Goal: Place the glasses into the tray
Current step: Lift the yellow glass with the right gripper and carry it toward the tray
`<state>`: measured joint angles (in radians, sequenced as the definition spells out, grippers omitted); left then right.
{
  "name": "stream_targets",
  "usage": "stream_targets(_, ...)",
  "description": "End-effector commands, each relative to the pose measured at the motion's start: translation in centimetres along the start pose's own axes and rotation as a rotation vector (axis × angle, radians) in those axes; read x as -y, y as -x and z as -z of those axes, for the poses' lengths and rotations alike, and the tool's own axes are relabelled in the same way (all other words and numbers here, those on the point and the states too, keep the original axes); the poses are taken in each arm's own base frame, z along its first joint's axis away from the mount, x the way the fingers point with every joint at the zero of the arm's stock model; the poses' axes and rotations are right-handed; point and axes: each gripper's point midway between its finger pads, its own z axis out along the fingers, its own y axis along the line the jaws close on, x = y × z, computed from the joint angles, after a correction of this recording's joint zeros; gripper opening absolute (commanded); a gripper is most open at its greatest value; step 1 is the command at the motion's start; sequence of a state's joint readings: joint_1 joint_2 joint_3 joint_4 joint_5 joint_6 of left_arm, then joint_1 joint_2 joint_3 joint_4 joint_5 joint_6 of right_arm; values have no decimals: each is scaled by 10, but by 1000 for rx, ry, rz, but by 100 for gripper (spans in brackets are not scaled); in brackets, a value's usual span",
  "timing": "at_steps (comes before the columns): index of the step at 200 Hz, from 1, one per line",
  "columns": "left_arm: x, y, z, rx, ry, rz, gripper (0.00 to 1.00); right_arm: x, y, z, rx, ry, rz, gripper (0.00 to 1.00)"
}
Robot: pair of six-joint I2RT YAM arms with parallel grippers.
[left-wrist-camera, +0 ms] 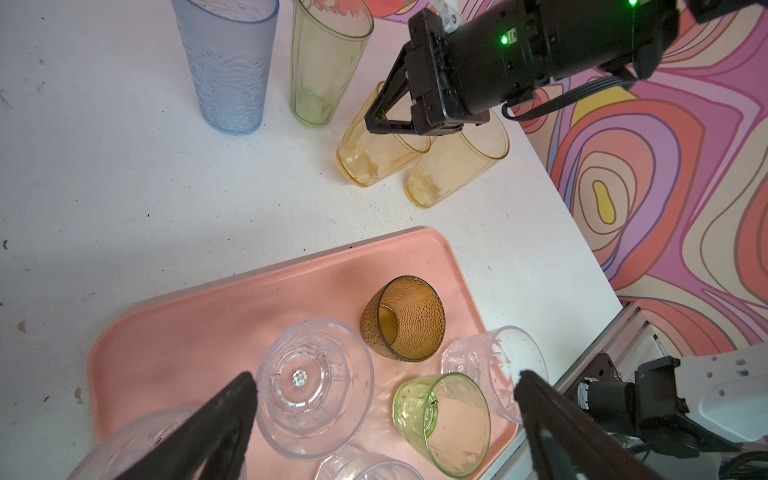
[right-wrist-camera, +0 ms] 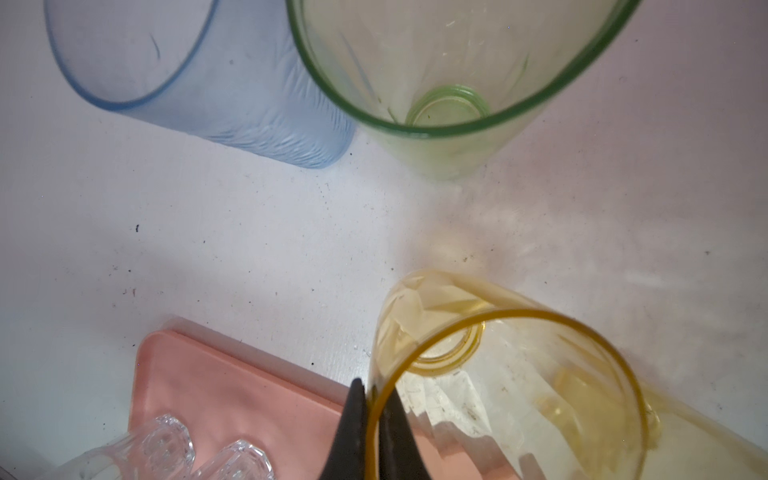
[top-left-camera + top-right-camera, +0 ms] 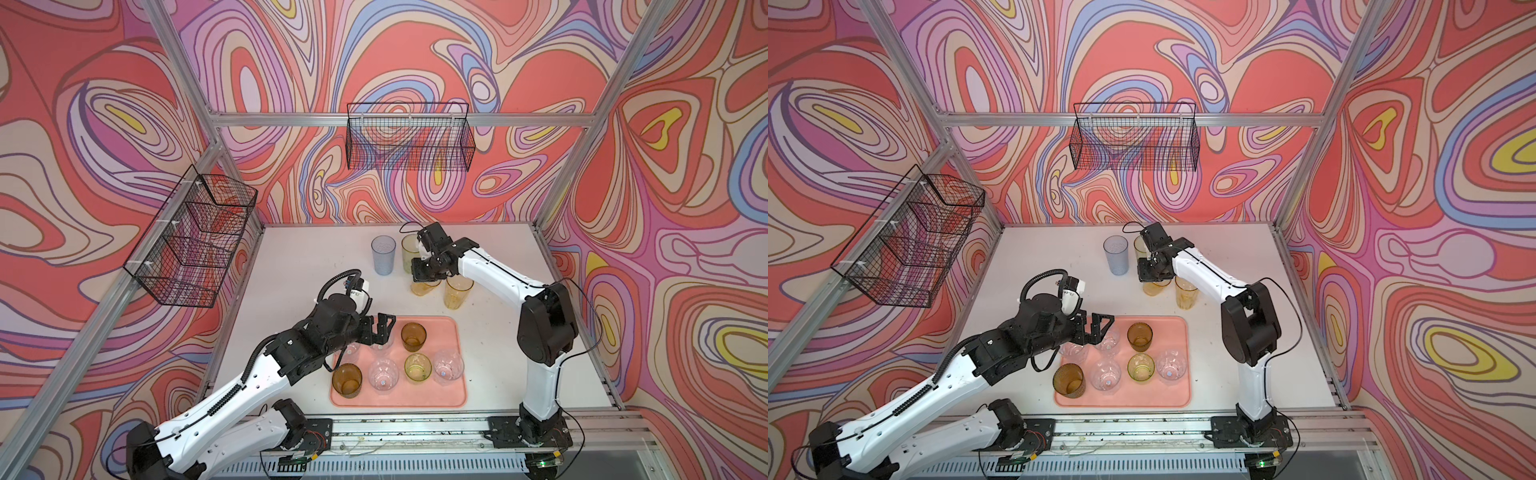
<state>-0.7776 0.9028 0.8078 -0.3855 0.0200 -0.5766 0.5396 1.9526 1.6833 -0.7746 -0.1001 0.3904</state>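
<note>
right gripper (image 2: 372,399) was clamped on the yellow glass (image 2: 507,399) at its rim, one finger inside | left gripper (image 3: 383,328) was spread wide, empty, over the tray (image 3: 446,332) far-left corner | glass sat on the table (image 3: 299,266) beyond the tray | likely light, stiff, slick: pinch deeper, lift slowly

No readable text or labels, small dark print on white wrist camera housing (image 3: 360,292), too blurred

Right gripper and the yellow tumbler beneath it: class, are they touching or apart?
Touching. In the right wrist view the right gripper pinches the yellow tumbler by its rim, jaws either side.
</note>
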Motion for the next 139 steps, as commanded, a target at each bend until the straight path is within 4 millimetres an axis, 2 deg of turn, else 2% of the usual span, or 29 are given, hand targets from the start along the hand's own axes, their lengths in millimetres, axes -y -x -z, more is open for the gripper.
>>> stream_targets(1, -5, -6, 8, -22, 12, -7, 100, -23, 4, 18, 56, 21, 33, 0)
stream_targets(61, -6, -10, 23, -27, 6, 0, 100, -53, -8, 48, 118, 14, 96, 0)
stream_targets(84, -2, -13, 29, -40, -17, 12, 100, -55, -15, 56, 129, 7, 99, 0)
stream_targets(87, -2, -14, 30, -43, -19, 12, 100, -56, -13, 67, 149, 16, 98, 0)
stream_targets(100, -2, -16, 34, -52, -21, 16, 100, -55, -16, 75, 170, 15, 94, 0)
stream_targets(139, -9, -20, 41, -58, 5, -1, 100, -51, -29, 89, 185, 9, 88, 0)
